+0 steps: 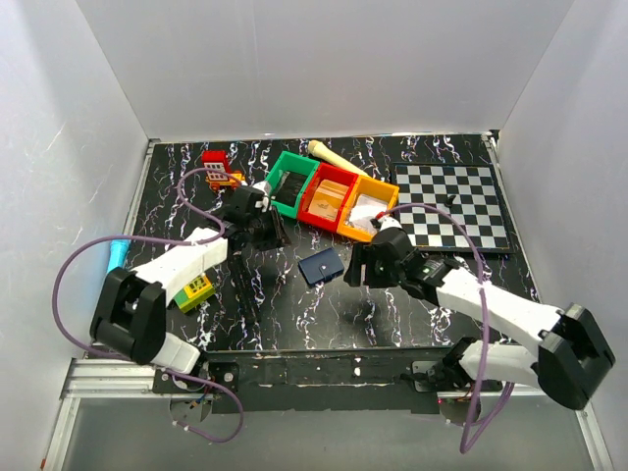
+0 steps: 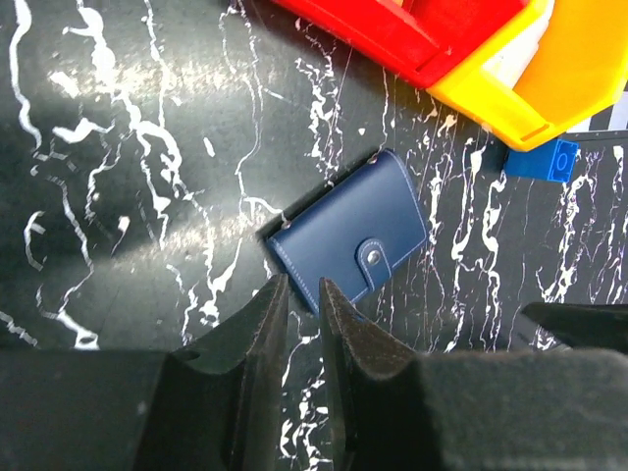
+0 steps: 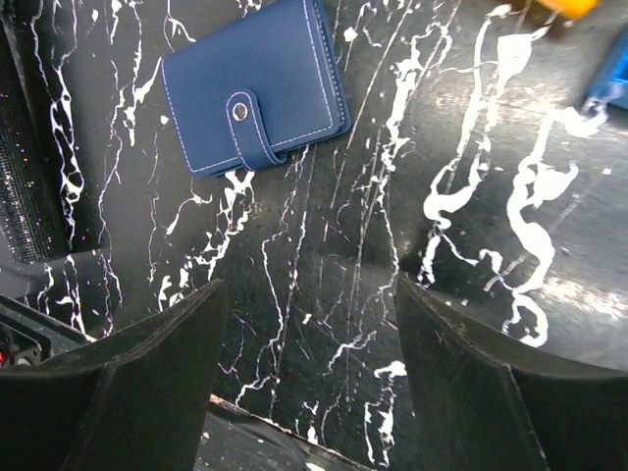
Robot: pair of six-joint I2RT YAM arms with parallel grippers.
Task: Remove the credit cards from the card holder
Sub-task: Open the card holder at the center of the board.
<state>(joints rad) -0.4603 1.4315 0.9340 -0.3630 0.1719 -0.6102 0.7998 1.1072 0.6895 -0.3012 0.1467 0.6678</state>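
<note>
The card holder (image 1: 320,267) is a dark navy wallet, closed with a snap strap, lying flat on the black marbled table between the two arms. In the left wrist view the card holder (image 2: 353,235) lies just beyond my left gripper (image 2: 301,285), whose jaws are nearly together and hold nothing. In the top view the left gripper (image 1: 273,235) is to the wallet's upper left. My right gripper (image 1: 356,269) is wide open and empty just right of the wallet. In the right wrist view the card holder (image 3: 253,83) lies ahead and left of the right gripper (image 3: 309,294). No cards show.
Green (image 1: 289,183), red (image 1: 329,196) and yellow (image 1: 365,211) bins stand in a row behind the wallet. A chessboard (image 1: 451,201) lies at the right. A small blue block (image 2: 542,159) sits by the yellow bin. A red toy (image 1: 218,167) and a yellow-green block (image 1: 194,291) are on the left.
</note>
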